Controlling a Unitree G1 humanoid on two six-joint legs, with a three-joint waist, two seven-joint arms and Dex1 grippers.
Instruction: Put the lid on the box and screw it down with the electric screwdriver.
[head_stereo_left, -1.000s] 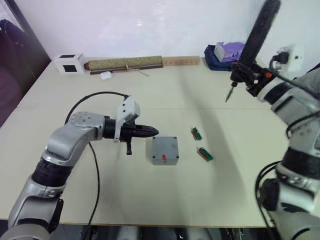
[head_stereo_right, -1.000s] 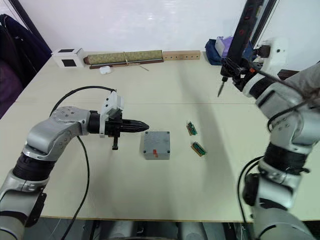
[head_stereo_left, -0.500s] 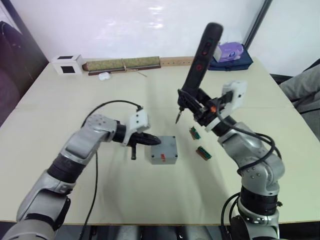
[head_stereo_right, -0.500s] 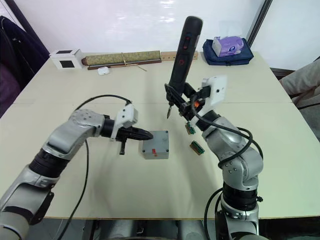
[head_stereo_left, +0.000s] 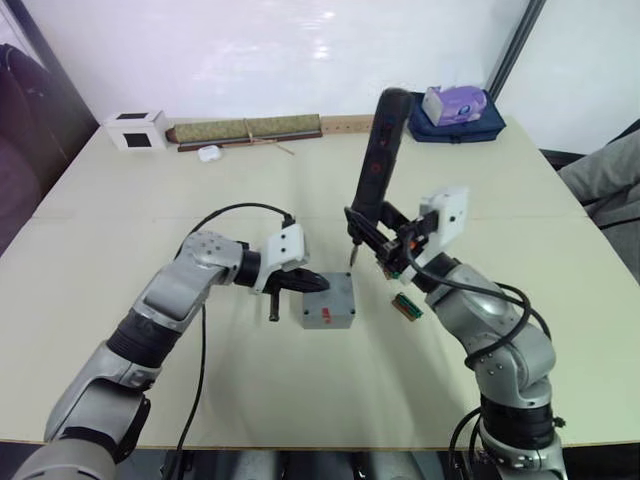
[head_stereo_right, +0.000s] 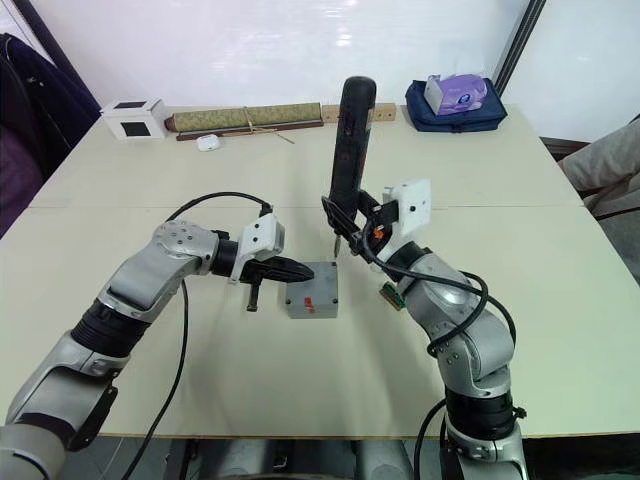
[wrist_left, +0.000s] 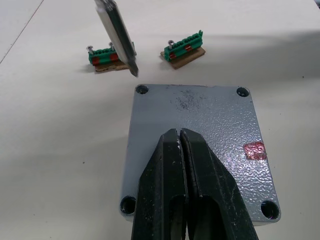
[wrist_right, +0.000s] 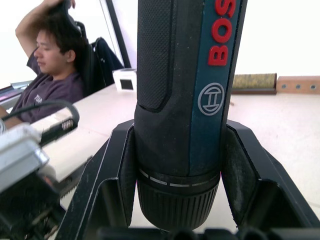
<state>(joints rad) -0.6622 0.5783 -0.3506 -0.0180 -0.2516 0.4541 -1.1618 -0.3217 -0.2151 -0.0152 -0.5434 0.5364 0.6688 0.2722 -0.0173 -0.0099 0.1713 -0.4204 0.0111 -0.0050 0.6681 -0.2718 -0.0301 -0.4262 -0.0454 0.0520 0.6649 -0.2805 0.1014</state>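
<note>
My left hand (wrist_left: 180, 150), fingers closed and empty, presses on the small square grey metal lid (wrist_left: 210, 130) seated on the box at mid-desk. My right hand (head_stereo_left: 392, 243) grips the rigid black cylindrical electric screwdriver (head_stereo_left: 374, 170), bit above the lid's far corner. It looks top-heavy, so a hold low on the body suits it.

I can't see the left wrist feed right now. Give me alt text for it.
The left pincer, shut, rests over the near edge of the grey lid, which sits on the box with a screw hole at each corner and a small red mark on top. The electric screwdriver bit hangs just beyond one far corner hole, with two green terminal blocks holding screws behind on the table.
</note>
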